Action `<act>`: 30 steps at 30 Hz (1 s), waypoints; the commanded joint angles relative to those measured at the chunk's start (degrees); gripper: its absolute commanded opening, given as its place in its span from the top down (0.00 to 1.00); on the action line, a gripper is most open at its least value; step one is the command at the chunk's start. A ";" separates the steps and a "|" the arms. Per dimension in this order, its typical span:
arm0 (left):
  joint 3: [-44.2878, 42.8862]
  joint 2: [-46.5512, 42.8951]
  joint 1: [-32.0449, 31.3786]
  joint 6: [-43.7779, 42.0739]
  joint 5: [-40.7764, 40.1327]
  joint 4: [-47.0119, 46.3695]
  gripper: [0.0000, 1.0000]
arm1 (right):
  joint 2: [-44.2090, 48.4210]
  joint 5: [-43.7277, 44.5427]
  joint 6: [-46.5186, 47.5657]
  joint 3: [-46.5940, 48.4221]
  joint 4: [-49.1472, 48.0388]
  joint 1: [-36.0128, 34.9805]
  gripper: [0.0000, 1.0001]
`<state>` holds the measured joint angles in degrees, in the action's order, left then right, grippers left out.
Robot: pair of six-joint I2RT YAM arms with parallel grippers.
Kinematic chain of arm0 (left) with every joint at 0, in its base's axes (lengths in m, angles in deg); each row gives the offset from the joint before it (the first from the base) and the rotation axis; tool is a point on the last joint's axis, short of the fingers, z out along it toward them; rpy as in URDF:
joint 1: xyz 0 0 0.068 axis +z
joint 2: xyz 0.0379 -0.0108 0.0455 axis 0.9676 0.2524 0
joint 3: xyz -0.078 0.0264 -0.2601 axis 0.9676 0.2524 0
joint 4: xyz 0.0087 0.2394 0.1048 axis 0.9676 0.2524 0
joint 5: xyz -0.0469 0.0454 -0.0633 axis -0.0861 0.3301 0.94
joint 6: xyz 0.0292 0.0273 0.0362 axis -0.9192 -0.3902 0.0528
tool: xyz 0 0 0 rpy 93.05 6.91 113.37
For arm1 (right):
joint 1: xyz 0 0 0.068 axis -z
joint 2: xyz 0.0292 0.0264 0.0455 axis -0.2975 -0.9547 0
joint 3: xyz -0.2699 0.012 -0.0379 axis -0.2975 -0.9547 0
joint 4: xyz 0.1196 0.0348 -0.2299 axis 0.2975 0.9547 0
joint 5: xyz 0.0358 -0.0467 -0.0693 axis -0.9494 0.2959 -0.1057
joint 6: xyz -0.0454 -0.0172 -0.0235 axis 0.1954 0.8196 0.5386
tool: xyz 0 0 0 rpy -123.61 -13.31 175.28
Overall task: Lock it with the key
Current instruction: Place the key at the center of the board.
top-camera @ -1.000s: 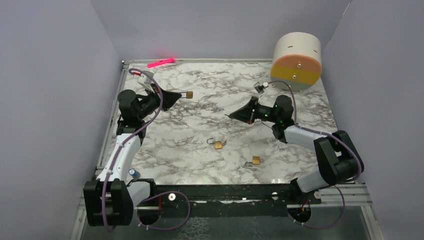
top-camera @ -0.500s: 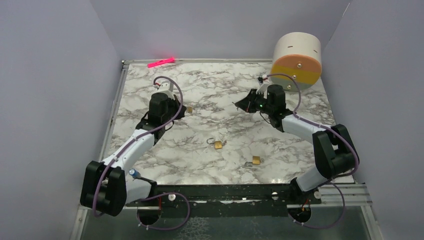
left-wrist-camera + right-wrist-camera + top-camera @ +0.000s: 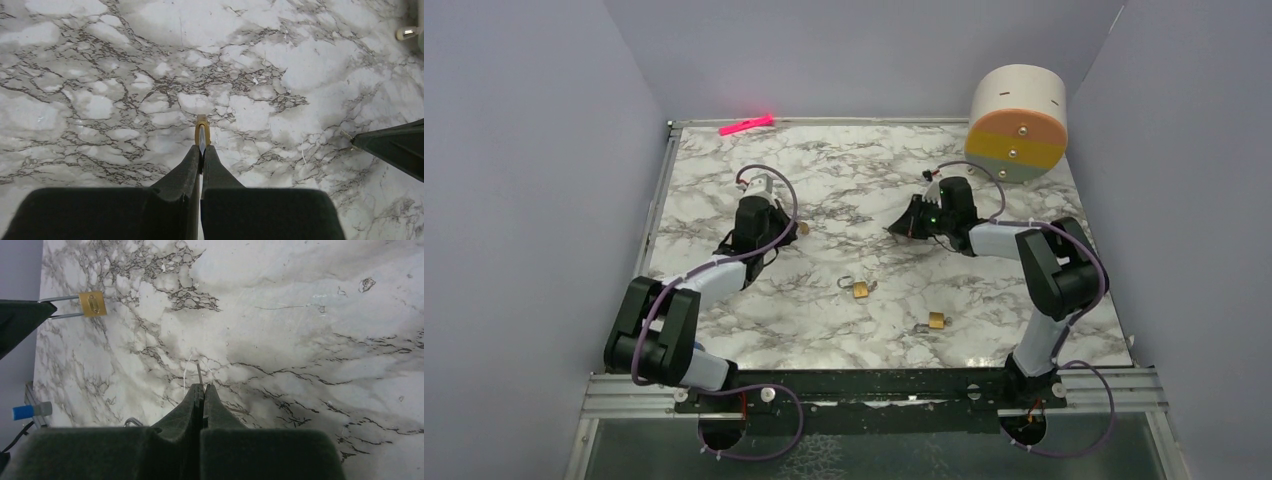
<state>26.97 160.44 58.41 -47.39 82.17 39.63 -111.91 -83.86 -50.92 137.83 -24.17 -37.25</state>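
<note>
left gripper (image 3: 201,152) is pinching brass padlock (image 3: 202,131), left side | right gripper (image 3: 202,389) is pinching key (image 3: 199,373), right side, pointing left

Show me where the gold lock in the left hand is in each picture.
Top view: gold lock left of centre, at the left hand tip.
Left wrist: centre, edge-on in that hand.
Right wrist: upper left.
Shared landmark: the left hand's black tip pinching it.
</note>
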 commanded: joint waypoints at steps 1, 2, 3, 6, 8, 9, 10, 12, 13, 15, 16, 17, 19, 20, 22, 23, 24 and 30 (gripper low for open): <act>-3.07 4.58 -0.03 0.35 7.16 -6.23 1.00 | -2.11 -1.39 0.60 1.51 0.08 -0.02 0.99; -3.58 6.17 -0.10 0.13 8.99 -6.47 1.00 | -2.50 -1.78 0.77 1.77 0.05 -0.10 0.99; -3.98 7.74 -0.18 0.09 10.82 -7.02 1.00 | -3.11 -2.57 1.00 2.14 0.23 -0.23 0.99; -5.00 11.38 -0.61 0.52 14.00 -8.30 1.00 | -3.98 -3.31 1.50 3.02 0.66 -0.74 0.98; -5.47 12.74 -0.99 0.86 15.22 -9.00 1.00 | -3.94 -2.95 1.95 3.25 1.03 -1.18 0.97; -5.79 13.23 -1.25 0.87 15.53 -9.17 1.00 | -3.80 -2.81 2.20 3.31 1.11 -1.35 0.97; -6.16 13.63 -1.43 0.87 15.75 -9.21 1.00 | -3.54 -2.79 2.46 3.36 1.17 -1.44 0.96; -6.80 14.63 -1.69 0.87 16.47 -9.21 1.00 | -2.96 -2.98 2.90 3.19 0.76 -1.71 0.93; -7.13 15.20 -1.81 0.99 16.94 -9.23 1.00 | -2.63 -3.34 3.16 3.02 0.38 -1.89 0.92; -7.86 16.59 -2.19 1.05 18.11 -9.23 1.00 | -1.80 -3.82 3.81 2.96 0.01 -2.36 0.88; -8.26 17.29 -2.40 0.98 18.98 -9.23 1.00 | -1.28 -3.76 4.38 3.02 0.10 -2.70 0.85; -8.62 18.01 -2.56 0.78 19.73 -9.16 1.00 | -0.71 -3.59 5.08 3.16 0.34 -3.27 0.76; -9.14 18.85 -2.80 0.38 20.66 -9.14 1.00 | 0.63 -2.03 7.34 3.48 1.40 -4.60 0.62; -9.26 18.93 -2.88 0.23 20.79 -9.14 0.96 | 1.39 -0.67 8.69 3.78 2.45 -5.49 0.57; -9.29 18.88 -2.88 0.02 20.36 -9.08 0.88 | 3.07 2.21 10.83 4.09 4.25 -7.17 0.47; -9.29 18.73 -2.89 0.00 20.11 -8.99 0.84 | 4.09 3.74 11.16 3.90 4.54 -7.98 0.37; -9.22 18.68 -2.89 0.06 19.88 -8.96 0.80 | 5.13 5.02 11.77 3.45 4.80 -8.72 0.34; -7.90 17.42 -2.82 0.25 17.38 -7.96 0.34 | 13.32 14.57 17.61 1.04 13.04 -16.12 0.33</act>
<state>18.29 178.73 55.79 -46.82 100.33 31.06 -104.19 -78.35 -39.03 140.06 -17.68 -49.06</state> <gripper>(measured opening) 0.369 0.674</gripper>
